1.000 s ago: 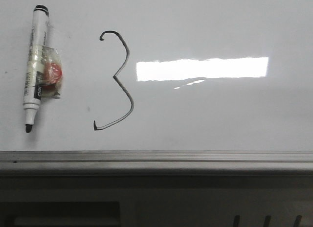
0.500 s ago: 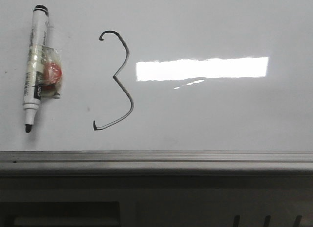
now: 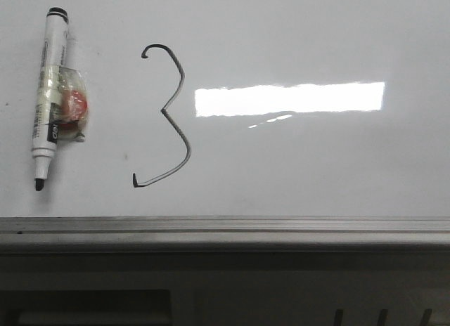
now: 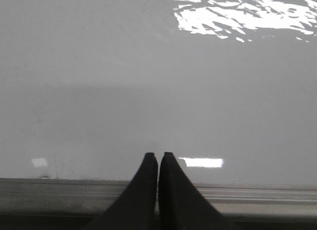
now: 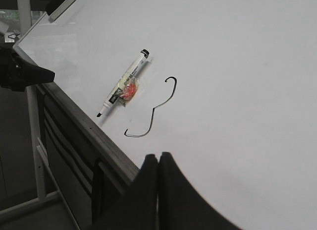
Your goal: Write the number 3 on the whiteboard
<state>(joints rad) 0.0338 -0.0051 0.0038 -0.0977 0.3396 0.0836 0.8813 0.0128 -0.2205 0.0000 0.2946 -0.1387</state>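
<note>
The number 3 (image 3: pixel 171 115) is drawn as a thin dark line on the whiteboard (image 3: pixel 316 171), left of the middle; it also shows in the right wrist view (image 5: pixel 153 111). A white marker (image 3: pixel 49 94) with a black tip and a taped red-orange wad lies uncapped on the board to the left of the 3, and shows in the right wrist view (image 5: pixel 124 84). Neither gripper is in the front view. My left gripper (image 4: pixel 158 155) is shut and empty over the board's near rail. My right gripper (image 5: pixel 158 155) is shut and empty, near the board's edge.
A grey metal rail (image 3: pixel 225 227) runs along the board's near edge, with a dark cabinet front (image 3: pixel 211 291) below it. A bright rectangular light reflection (image 3: pixel 290 99) lies right of the 3. A black-and-white eraser (image 5: pixel 62 4) sits at the board's far corner. The left arm (image 5: pixel 20 74) shows at the board's edge.
The view has shifted very slightly; the marker and the 3 lie where they were. Nothing else has visibly changed.
</note>
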